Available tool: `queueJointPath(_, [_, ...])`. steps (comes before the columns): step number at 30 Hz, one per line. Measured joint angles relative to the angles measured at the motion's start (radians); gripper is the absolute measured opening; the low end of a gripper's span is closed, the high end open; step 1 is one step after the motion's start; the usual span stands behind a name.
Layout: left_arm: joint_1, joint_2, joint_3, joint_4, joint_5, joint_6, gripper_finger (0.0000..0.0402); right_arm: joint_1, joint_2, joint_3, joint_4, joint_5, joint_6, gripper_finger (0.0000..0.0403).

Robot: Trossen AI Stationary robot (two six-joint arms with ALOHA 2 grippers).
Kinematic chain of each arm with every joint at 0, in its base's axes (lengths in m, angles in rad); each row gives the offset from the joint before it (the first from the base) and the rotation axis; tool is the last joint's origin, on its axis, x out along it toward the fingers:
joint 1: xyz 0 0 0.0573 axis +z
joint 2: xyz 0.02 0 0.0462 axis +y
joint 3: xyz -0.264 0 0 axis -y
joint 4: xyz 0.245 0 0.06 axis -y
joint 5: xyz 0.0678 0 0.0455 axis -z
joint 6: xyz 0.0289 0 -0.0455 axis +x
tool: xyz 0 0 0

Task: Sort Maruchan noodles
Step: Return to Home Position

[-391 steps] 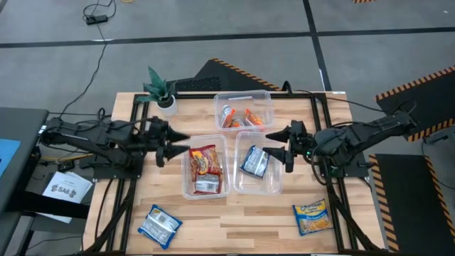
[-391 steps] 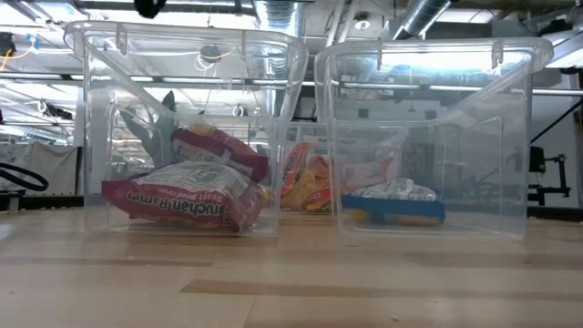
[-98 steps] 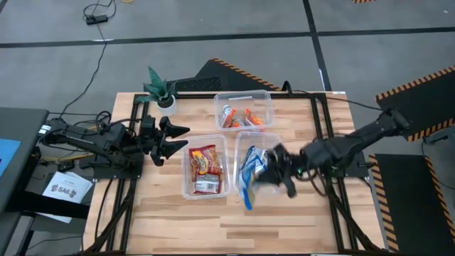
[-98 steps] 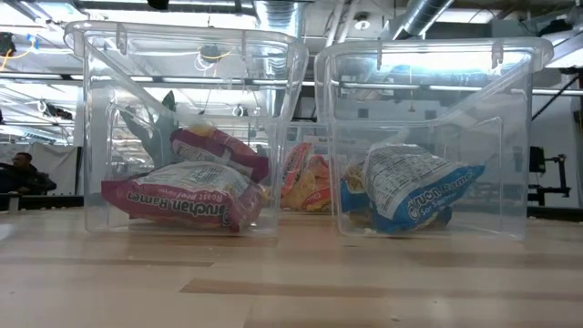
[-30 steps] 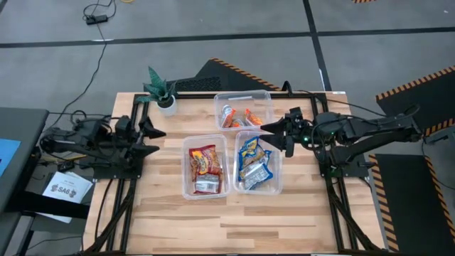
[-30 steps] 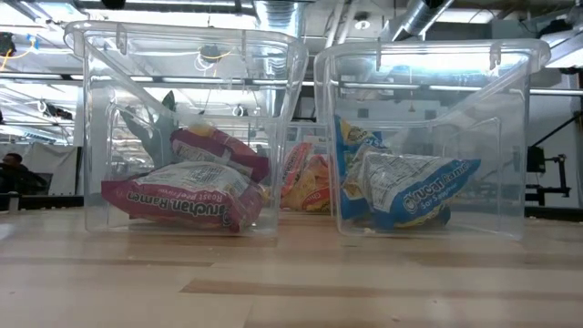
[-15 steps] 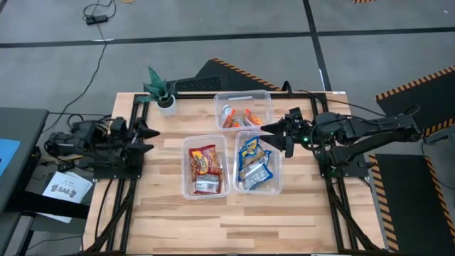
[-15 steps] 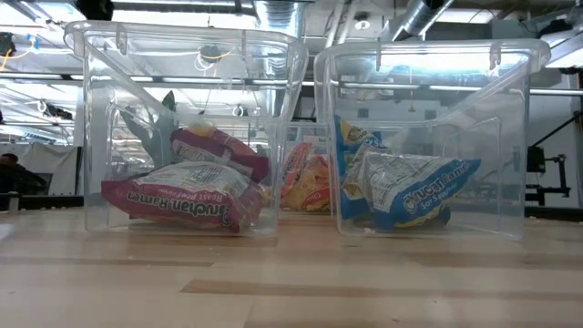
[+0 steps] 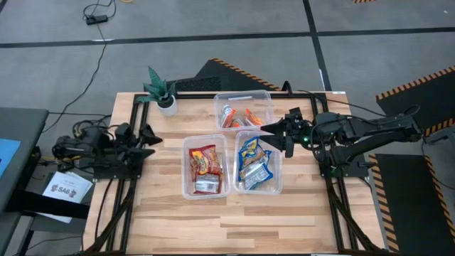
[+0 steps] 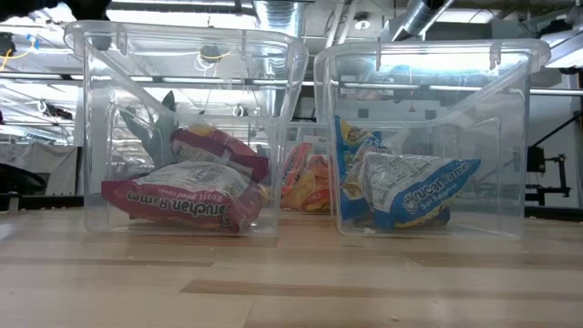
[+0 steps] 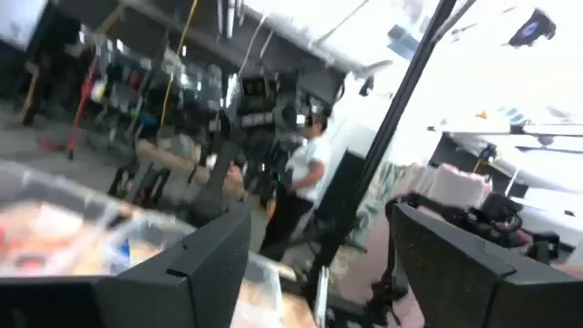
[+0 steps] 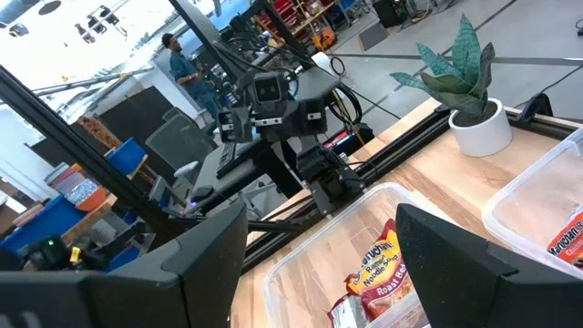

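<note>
Red noodle packets (image 9: 204, 168) lie in the left clear bin (image 9: 186, 190). Blue-and-white and yellow-and-blue packets (image 9: 252, 162) lie in the right clear bin (image 9: 277, 186). Orange packets (image 9: 242, 116) lie in the far bin (image 9: 244, 97). In the low view the red packets (image 10: 187, 196) and blue packets (image 10: 405, 187) rest on their bins' floors. My left gripper (image 9: 151, 141) is open and empty at the table's left edge. My right gripper (image 9: 274, 135) is open and empty above the right bin's far right corner.
A small potted plant (image 9: 160, 90) stands at the table's far left corner; it also shows in the right wrist view (image 12: 466, 87). People stand in the room beyond the table (image 11: 305, 173). Bare wood lies along the table's near edge (image 9: 234, 227).
My left gripper has drawn back a little toward the table's left edge, staying open. My right gripper is in nearly the same place, and two packets have gone from the table into the right bin.
</note>
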Motion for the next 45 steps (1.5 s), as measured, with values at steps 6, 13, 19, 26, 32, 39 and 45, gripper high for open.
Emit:
queueJointPath(6, [0.027, -0.001, -0.007, 0.055, -0.031, 0.064, 0.017, 0.0, 0.0, 0.0, 0.0, 0.0, 0.0, 0.0302])
queueJointPath(13, [0.135, 0.0, -0.008, -0.037, 0.0, 0.048, 0.0013, 0.0, 0.0, 0.0, 0.0, 0.0, 0.001, 0.0302])
queueJointPath(19, [0.163, -0.001, -0.049, -0.043, 0.083, -0.003, 0.0001, 0.0, 0.0, 0.0, 0.0, 0.0, 0.002, 0.0302])
queueJointPath(26, [0.162, -0.001, -0.177, 0.135, 0.127, -0.044, 0.0, 0.0, 0.0, 0.0, -0.001, 0.0, 0.032, 0.0302])
queueJointPath(32, [0.157, 0.001, -0.244, 0.183, 0.125, -0.088, 0.0, 0.0, 0.0, 0.0, -0.003, 0.0, 0.089, 0.0302])
queueJointPath(39, [0.131, 0.0, -0.246, 0.102, 0.143, -0.049, 0.0, 0.0, 0.0, 0.0, -0.039, 0.0, 0.097, 0.0302])
queueJointPath(45, [0.104, 0.002, -0.246, -0.142, 0.192, -0.069, 0.0, 0.005, 0.0, 0.0, -0.061, 0.0, 0.097, 0.0302])
